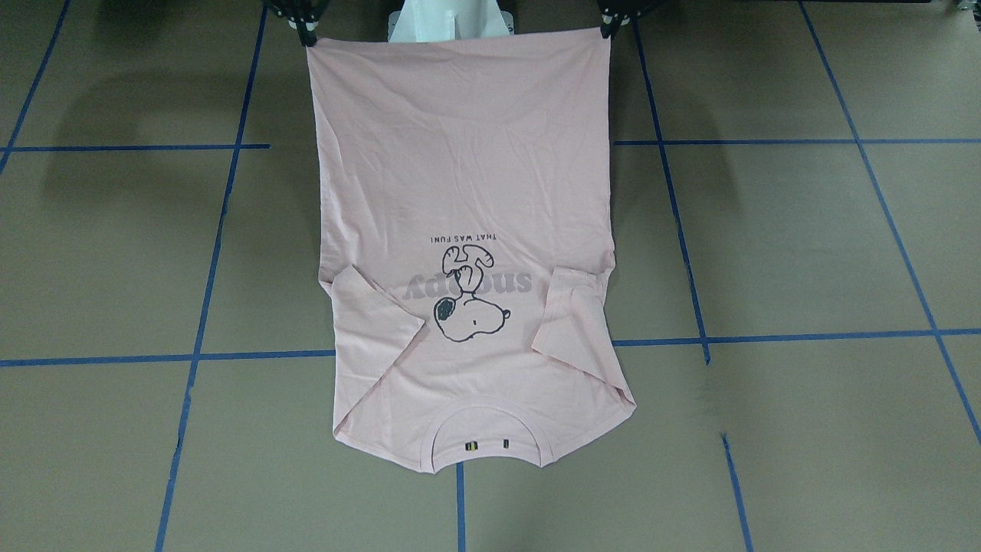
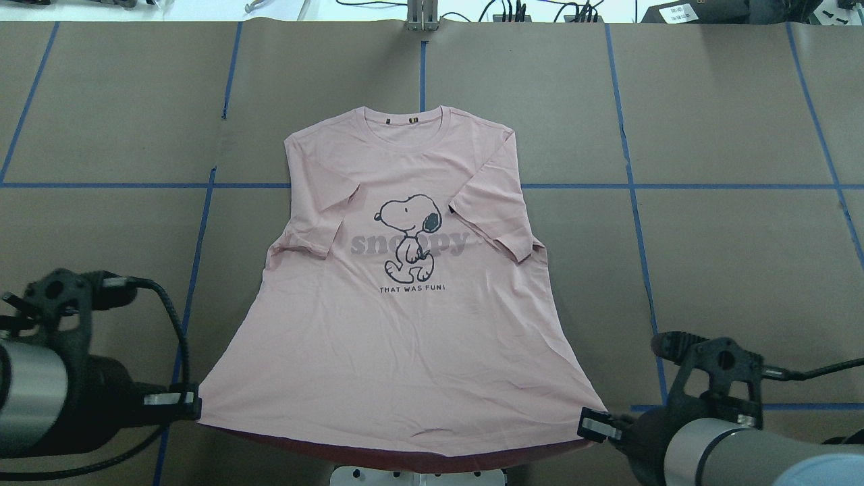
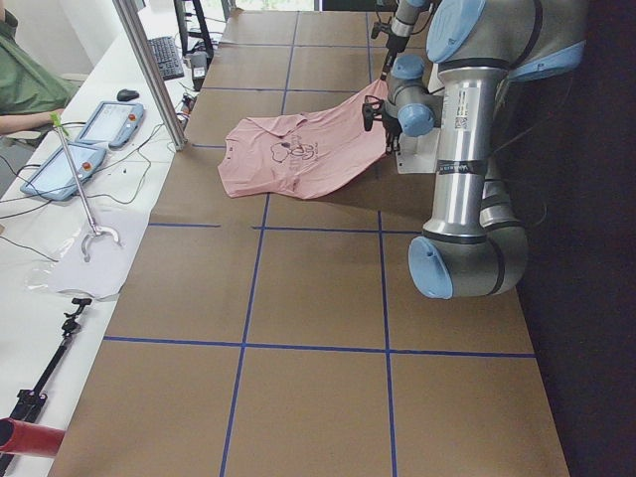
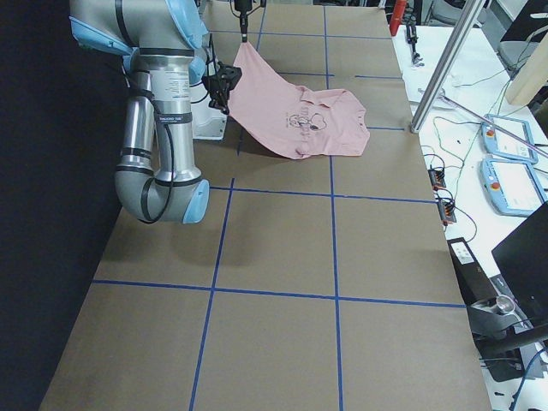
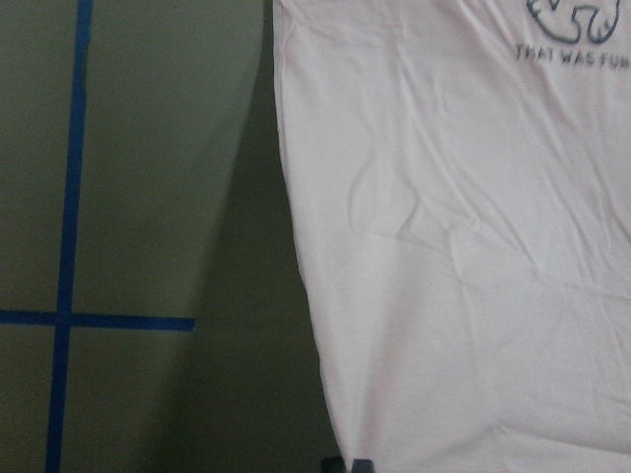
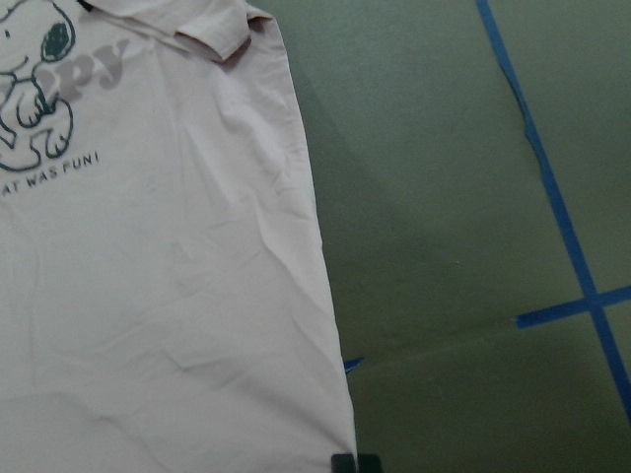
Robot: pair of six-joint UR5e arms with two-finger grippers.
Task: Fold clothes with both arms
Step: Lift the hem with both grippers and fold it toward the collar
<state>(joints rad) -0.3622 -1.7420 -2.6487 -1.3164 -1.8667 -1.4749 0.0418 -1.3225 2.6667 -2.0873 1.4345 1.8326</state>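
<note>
T-shirt (image 2: 405, 337) lies print-side up mid-table (image 2: 709, 270), collar (image 2: 405, 125) at the far end from the robot, hem at the near end. L gripper (image 2: 194, 405) is clamped on the hem's left corner, R gripper (image 2: 587, 426) clamped on the right corner. Both corners are held up off the surface, so the near part of the shirt slopes up w/ the hem stretched btwn them and shadow beneath. Far part w/ collar & shoulders rests flat. Left sleeve (image 2: 317, 209) & right sleeve (image 2: 489, 209) are folded inward onto the front, either side of the dog print (image 2: 408, 236) & grey lettering. Blue tape lines (image 2: 675, 186) cross the brown tabletop.
</note>
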